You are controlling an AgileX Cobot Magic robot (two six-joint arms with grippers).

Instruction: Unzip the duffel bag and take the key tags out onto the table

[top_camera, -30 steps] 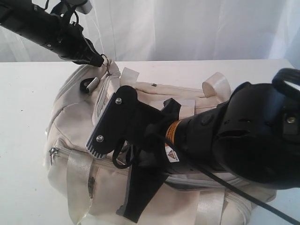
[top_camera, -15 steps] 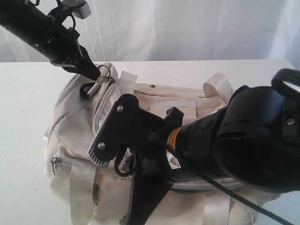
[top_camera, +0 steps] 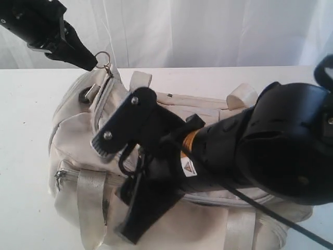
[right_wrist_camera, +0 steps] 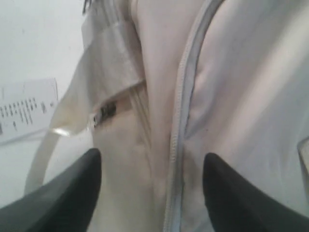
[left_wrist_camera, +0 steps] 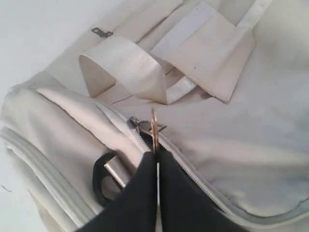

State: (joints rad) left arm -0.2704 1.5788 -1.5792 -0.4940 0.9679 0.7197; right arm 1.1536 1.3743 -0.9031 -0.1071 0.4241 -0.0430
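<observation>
Two left jaws pinched on ring pull [left_wrist_camera: 154, 128] of duffel bag [left_wrist_camera: 251, 145].

left gripper [top_camera: 93, 64] lifted leftward, ring pull [top_camera: 103, 56] raised

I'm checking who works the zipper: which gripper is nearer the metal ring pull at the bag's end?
Left. The left gripper pinches the ring pull; the right gripper hangs open over the side of the bag, apart from the pull.
</observation>
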